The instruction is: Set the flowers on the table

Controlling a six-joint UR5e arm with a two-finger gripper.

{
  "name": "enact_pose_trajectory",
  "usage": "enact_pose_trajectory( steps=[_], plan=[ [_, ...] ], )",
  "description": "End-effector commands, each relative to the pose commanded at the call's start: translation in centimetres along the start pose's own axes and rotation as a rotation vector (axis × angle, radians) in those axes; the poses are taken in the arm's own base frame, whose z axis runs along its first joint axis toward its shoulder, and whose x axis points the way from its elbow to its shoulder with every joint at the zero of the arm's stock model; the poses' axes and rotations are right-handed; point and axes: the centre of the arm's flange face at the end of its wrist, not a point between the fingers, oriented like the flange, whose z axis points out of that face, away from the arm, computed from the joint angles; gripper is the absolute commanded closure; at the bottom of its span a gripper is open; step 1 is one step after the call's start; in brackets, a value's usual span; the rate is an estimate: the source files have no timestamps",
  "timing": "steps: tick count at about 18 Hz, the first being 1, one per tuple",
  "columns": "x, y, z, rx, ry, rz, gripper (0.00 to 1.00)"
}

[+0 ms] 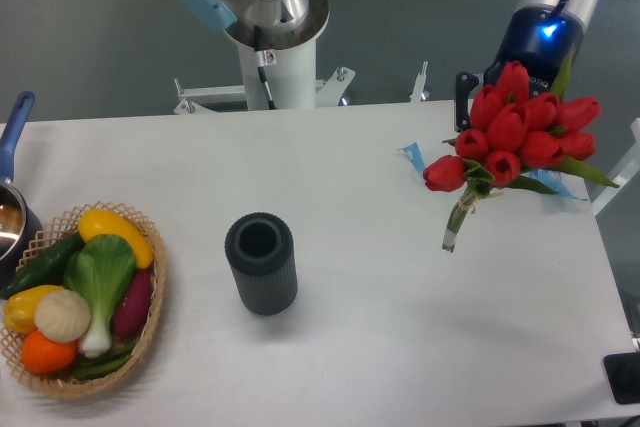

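The flowers [515,137], a bunch of red tulips with green leaves, hang over the right side of the white table [360,347]. Their tied green stems [457,222] slant down and to the left, and I cannot tell whether the stem ends touch the table. My gripper [505,107] comes down from the top right behind the blooms and appears shut on the bunch. One dark finger [465,99] shows left of the blooms; the other is hidden by the tulips.
A dark ribbed cylindrical vase [261,262] stands empty mid-table. A wicker basket of vegetables [80,302] sits front left, with a pot with a blue handle [12,187] behind it. Blue tape marks [412,155] lie near the flowers. The arm's base [270,47] stands at the back.
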Motion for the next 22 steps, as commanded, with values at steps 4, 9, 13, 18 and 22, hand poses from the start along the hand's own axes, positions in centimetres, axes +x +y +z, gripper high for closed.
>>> enact_pose_trajectory(
  steps=[4,9,13,18,22],
  plan=[
    [0.0,-0.9,-0.6,-0.040,-0.035,0.013,0.62],
    [-1.0,-0.8,-2.1,-0.074,-0.084,0.019,0.62],
    [-1.9,-1.6,-3.1,-0.191,-0.177,0.053,0.62],
    [-2.8,-2.0,-3.5,-0.318,-0.257,0.073,0.62],
    [-2.2,-1.4,-2.2,-0.452,-0.303,0.096,0.62]
  ],
)
